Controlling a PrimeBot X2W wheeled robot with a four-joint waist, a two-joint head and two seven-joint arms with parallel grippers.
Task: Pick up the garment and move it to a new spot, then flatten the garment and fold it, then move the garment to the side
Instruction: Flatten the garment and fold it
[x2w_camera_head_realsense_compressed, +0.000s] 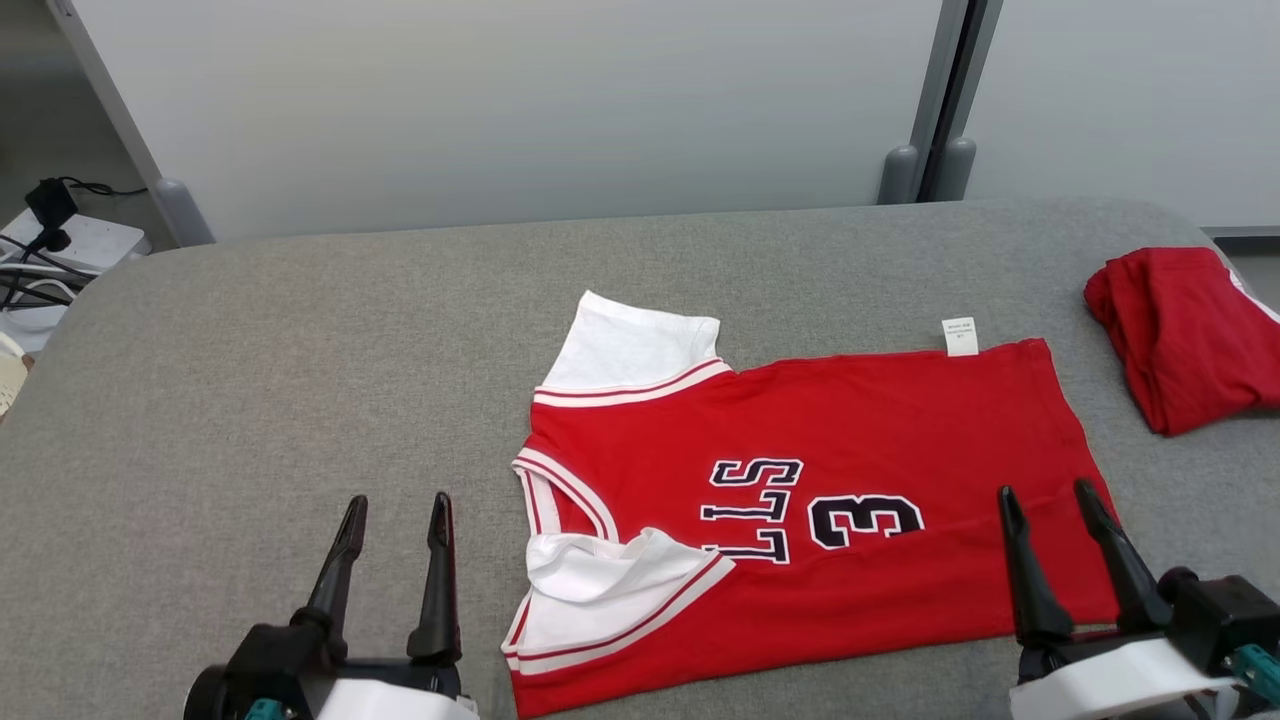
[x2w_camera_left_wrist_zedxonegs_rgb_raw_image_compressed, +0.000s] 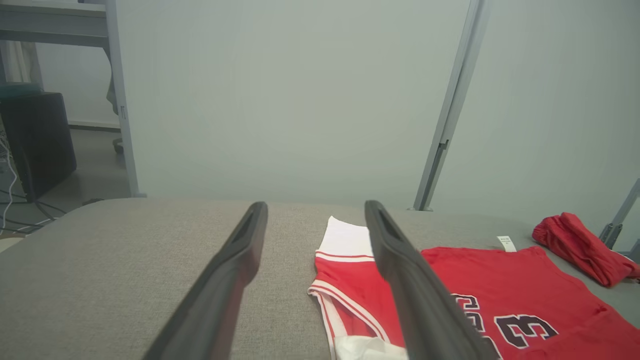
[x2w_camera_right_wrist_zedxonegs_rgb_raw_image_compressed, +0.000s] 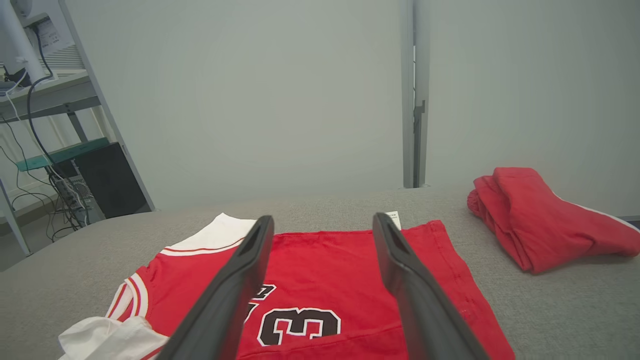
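Left gripper (x2w_camera_head_realsense_compressed: 398, 500): lower left of my head view, fingers spread wide with nothing between them, over bare grey cloth just left of the jersey's collar.
Right gripper (x2w_camera_head_realsense_compressed: 1046, 490): lower right, jaws just as wide apart and empty; the fingers overlap the jersey's lower right corner in the frame (whether they touch the fabric I cannot tell).
Jersey (x2w_camera_head_realsense_compressed: 880, 430): red with white trim, lying flat from the centre to the lower right of the frame, collar toward the left, hem toward the right.
Number 3 (x2w_camera_head_realsense_compressed: 865, 520): dark with a white edge, letters just left of it, all sideways from my head camera.
Far sleeve (x2w_camera_head_realsense_compressed: 630, 345): white, spread flat at the jersey's upper left.
Near sleeve (x2w_camera_head_realsense_compressed: 600, 580): white, folded in over the red body and a bit rumpled.
Care label (x2w_camera_head_realsense_compressed: 960, 337): small white tag sticking out past the jersey's upper edge, near the hem.
Folded red garment (x2w_camera_head_realsense_compressed: 1180, 335): a bundle at the right edge of the frame, well apart from the jersey.
Table (x2w_camera_head_realsense_compressed: 300, 350): grey fabric top with rounded corners.
Partition panels (x2w_camera_head_realsense_compressed: 500, 100): pale, across the top of the frame.
Power strip (x2w_camera_head_realsense_compressed: 85, 240): white, with dark cables, at upper left beyond the table.
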